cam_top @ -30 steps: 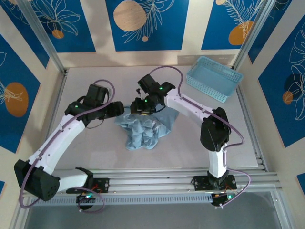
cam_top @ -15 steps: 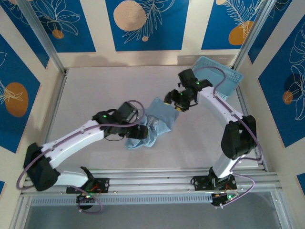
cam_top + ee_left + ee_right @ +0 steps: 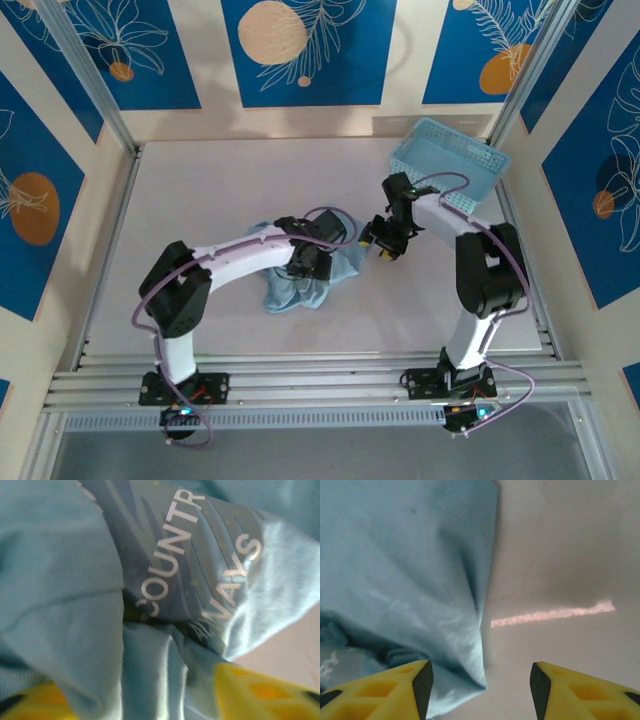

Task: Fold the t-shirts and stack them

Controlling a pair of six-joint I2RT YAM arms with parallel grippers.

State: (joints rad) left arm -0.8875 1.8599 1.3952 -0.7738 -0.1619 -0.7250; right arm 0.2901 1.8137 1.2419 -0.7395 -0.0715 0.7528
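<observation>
The right end effector (image 3: 479, 674) gapes beside the t-shirt (image 3: 405, 570) (crumpled, light blue).

T-shirt (image 3: 175, 565), white print: "COUNTR" and "NAYS", rest lost in folds.

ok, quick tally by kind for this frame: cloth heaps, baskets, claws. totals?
Crumpled light blue cotton t-shirt heap: 1 (number of shirts in it cannot be told)
Light blue plastic lattice basket: 1
Yellow-fingered claws: 2, the left claw and the right claw
Total: 4
</observation>
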